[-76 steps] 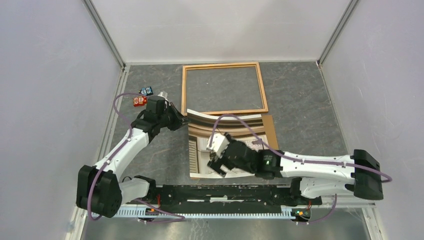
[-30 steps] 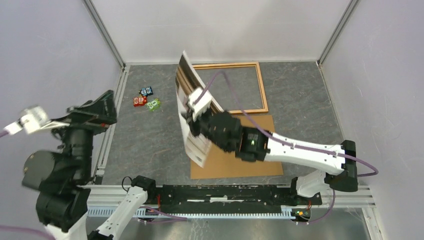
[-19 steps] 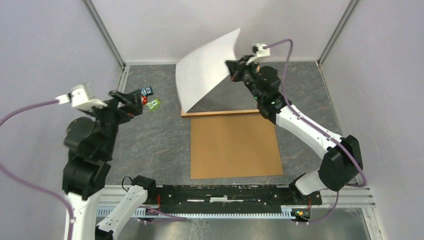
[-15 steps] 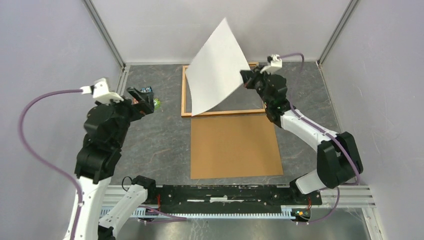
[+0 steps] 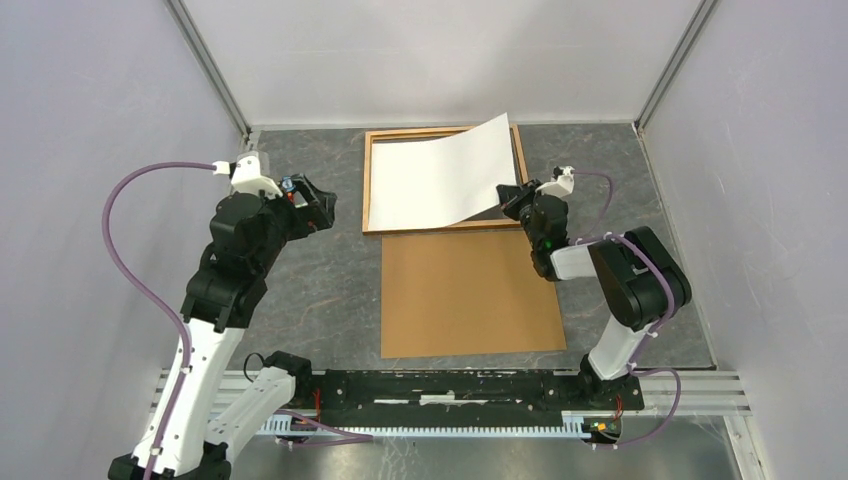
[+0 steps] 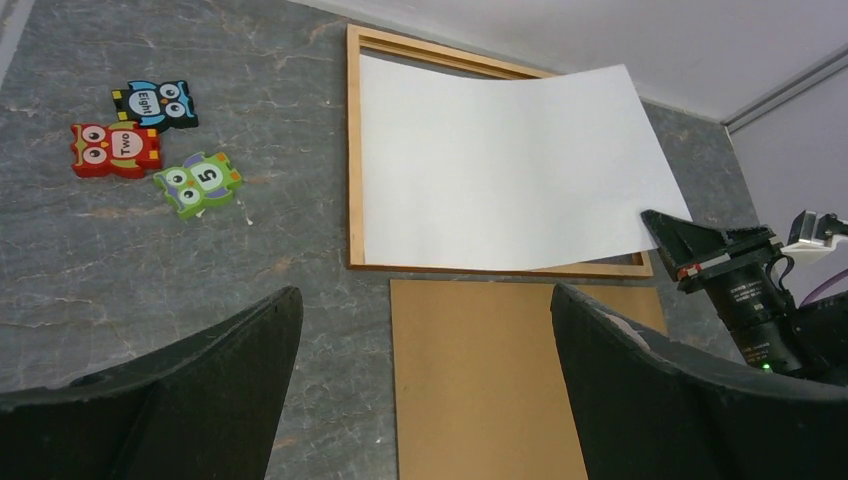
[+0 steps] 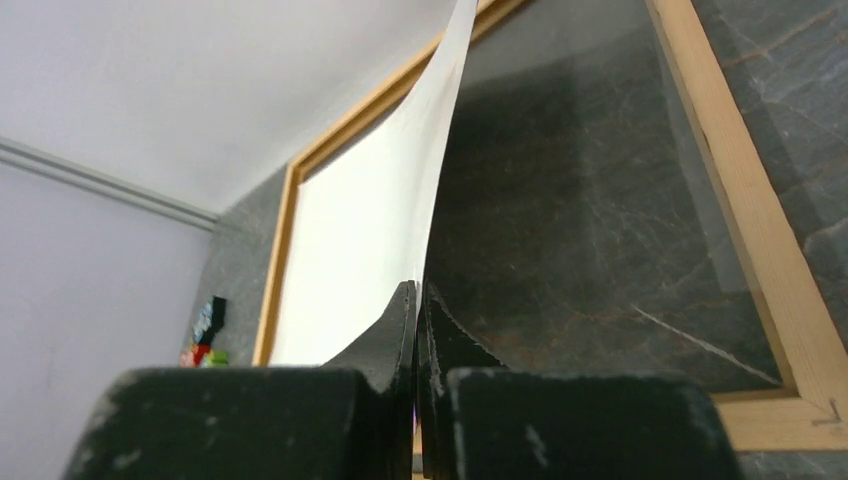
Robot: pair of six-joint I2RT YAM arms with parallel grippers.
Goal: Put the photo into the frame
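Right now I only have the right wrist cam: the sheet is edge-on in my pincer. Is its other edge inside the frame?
Observer: Yes. The photo has its left edge lying inside the left rail of the frame, white back up. The side held by the right pincer is raised.
Operator: Left pincer?
Observer: The left pincer is open, holds nothing, and sits left of the frame, not touching the photo.
Operator: Where's the backing?
Observer: The brown board lies flat on the table on the near side of the frame, with nothing on it.
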